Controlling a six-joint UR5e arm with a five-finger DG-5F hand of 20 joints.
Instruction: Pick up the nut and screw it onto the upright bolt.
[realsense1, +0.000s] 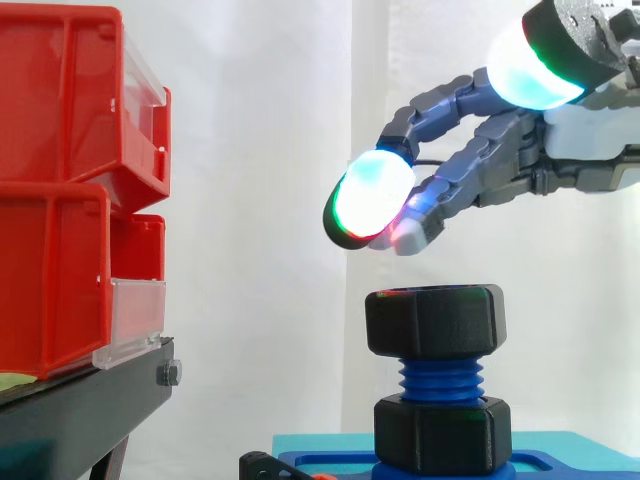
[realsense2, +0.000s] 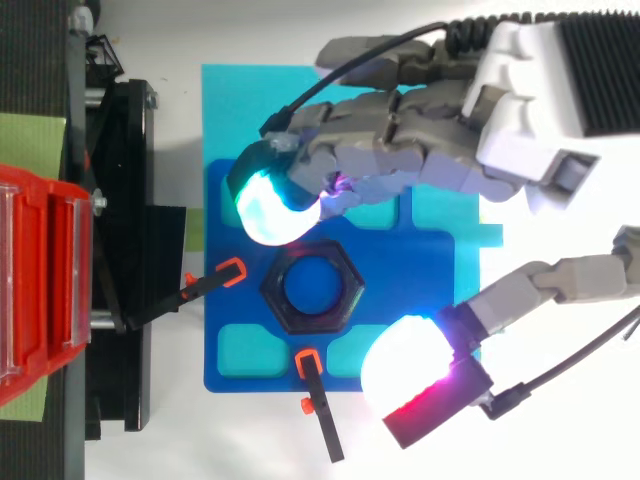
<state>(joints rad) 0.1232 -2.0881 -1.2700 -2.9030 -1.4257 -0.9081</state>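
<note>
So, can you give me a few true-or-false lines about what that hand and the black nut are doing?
1. The hand hovers above the upper nut without touching it. True.
2. The fingers are clamped round the nut. False: they are spread open and hold nothing.
3. The upper nut sits on top of the blue bolt. True.
4. The bolt lies on its side. False: it stands upright on the blue base.
5. In the side view the red bins stand right of the bolt. False: they stand to its left.
</note>
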